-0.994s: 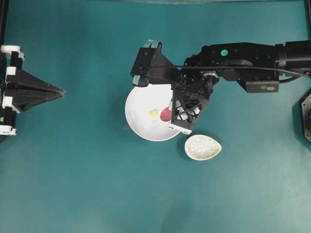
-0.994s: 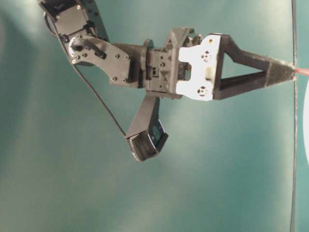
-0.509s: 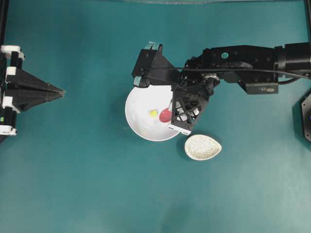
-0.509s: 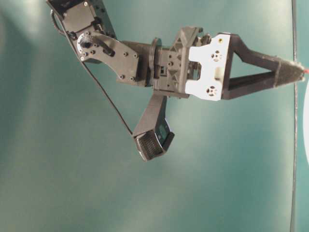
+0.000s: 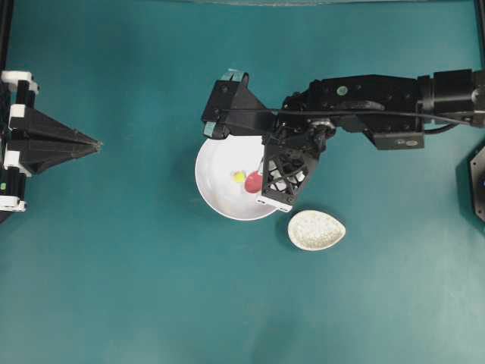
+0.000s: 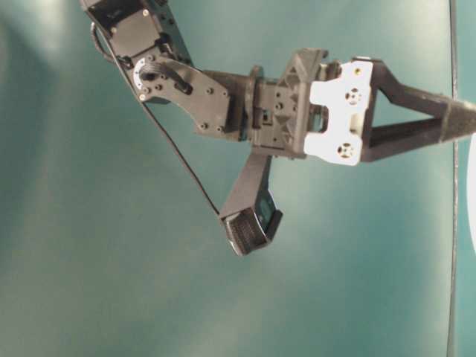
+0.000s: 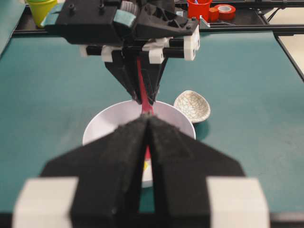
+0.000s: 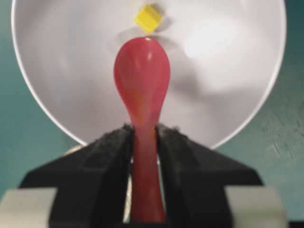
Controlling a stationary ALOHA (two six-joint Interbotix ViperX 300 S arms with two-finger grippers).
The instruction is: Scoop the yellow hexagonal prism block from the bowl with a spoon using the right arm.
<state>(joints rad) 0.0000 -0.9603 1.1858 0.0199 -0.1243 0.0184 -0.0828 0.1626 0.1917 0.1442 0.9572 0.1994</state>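
The white bowl (image 5: 216, 161) sits mid-table, and the tiny yellow hexagonal prism block (image 5: 239, 177) rests inside it. My right gripper (image 5: 264, 164) hangs over the bowl's right side, shut on the handle of the pink-red spoon (image 5: 253, 183). In the right wrist view the fingers (image 8: 114, 147) clamp the handle, and the spoon's scoop (image 8: 141, 78) lies in the bowl (image 8: 228, 71) with its tip right at the block (image 8: 148, 18). Whether they touch I cannot tell. My left gripper (image 5: 95, 142) is shut on nothing at the far left edge, its tips (image 7: 147, 118) pointing at the bowl (image 7: 104, 126).
A speckled cream spoon rest (image 5: 316, 230) lies just right of and below the bowl, close under the right gripper. The right arm (image 5: 379, 98) spans the upper right of the table. Beyond the far edge stand a yellow cup (image 7: 40, 9) and red tape rolls (image 7: 225, 10).
The right arm has shifted a little to the left, bringing the spoon's scoop up to the yellow block. The block, the bowl and the left gripper have not moved.
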